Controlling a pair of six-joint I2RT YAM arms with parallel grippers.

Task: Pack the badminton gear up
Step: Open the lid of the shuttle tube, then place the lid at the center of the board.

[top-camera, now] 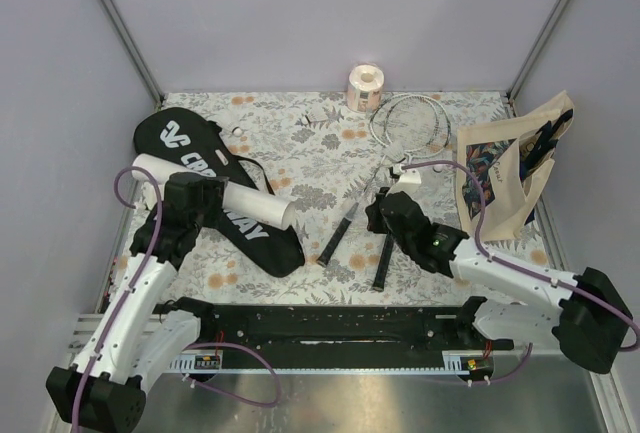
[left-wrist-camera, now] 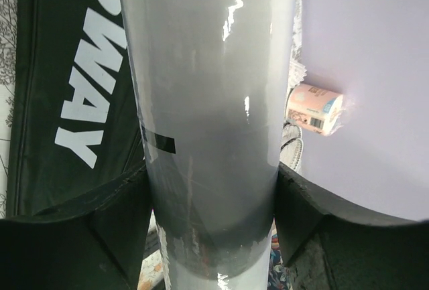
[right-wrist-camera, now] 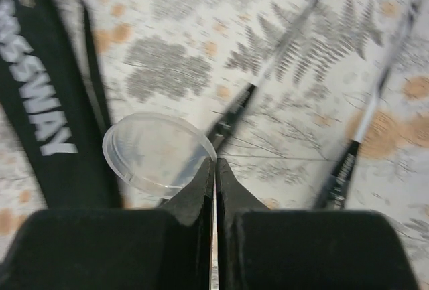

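Note:
The white tube (top-camera: 258, 207) lies slantwise over the black "CROSSWAY" racket bag (top-camera: 180, 143) at the left. My left gripper (top-camera: 203, 199) is shut on the tube; in the left wrist view the tube (left-wrist-camera: 208, 102) fills the gap between both fingers (left-wrist-camera: 100, 223), with the bag (left-wrist-camera: 74, 102) behind. Two rackets (top-camera: 375, 178) lie mid-table, heads (top-camera: 412, 118) far, black handles (top-camera: 383, 261) near. My right gripper (top-camera: 378, 215) hovers by the handles, shut on the rim of a clear round lid (right-wrist-camera: 157, 153). The right wrist view also shows the bag (right-wrist-camera: 47, 122) and a handle (right-wrist-camera: 342, 173).
A beige printed tote bag (top-camera: 510, 178) leans at the right edge. A pinkish paper roll (top-camera: 364, 88) stands at the back wall and shows in the left wrist view (left-wrist-camera: 314, 108). Small white bits (top-camera: 238, 133) lie near the bag's far end. Walls enclose three sides.

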